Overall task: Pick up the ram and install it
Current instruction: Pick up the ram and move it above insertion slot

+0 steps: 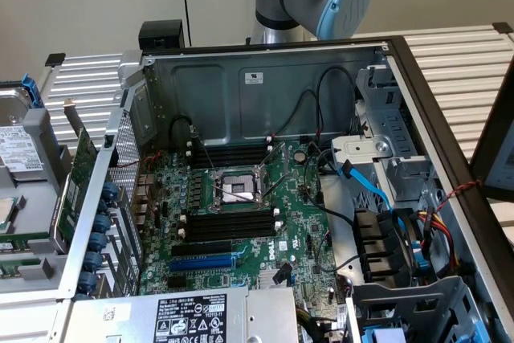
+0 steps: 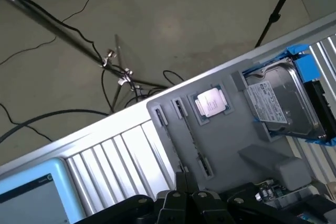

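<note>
At the exterior view's left, the ram lay on the grey tray outside the computer case, near the processor. Its long axis ran roughly across that view, close to parallel with the empty black memory slots. In the wrist view the gripper had its fingers pressed together on nothing and hung above the tray, well apart from the ram, so the ram lay below and ahead of the fingertips.
</note>
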### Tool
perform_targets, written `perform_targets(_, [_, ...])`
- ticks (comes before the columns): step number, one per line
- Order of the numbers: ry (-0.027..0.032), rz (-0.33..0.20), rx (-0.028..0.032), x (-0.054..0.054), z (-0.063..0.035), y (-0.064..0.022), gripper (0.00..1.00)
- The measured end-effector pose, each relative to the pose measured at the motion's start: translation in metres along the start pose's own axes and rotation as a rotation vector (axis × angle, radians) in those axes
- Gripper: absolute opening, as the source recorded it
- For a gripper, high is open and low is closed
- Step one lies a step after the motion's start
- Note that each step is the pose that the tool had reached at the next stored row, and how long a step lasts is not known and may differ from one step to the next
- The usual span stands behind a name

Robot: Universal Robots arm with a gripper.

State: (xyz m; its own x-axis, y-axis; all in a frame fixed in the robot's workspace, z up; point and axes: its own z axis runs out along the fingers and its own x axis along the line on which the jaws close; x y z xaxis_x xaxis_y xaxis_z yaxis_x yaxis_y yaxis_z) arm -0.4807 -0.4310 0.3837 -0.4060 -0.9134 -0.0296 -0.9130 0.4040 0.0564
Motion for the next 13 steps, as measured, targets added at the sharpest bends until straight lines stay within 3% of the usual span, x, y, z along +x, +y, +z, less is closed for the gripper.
perform_targets(5, [0.0073, -0.089, -0.0014, 0.0000, 0.0000, 0.0000, 0.10])
perform_targets(9, [0.0152, -0.158, 0.0023, 0.0000, 0.0002, 0.0000, 0.10])
perform_targets(11, [0.0200, -0.188, 0.0076, 0.0000, 0.0003, 0.0001, 0.10])
perform_targets(13, [0.0196, -0.208, 0.0239, -0.0001, 0.0005, 0.0000, 0.10])
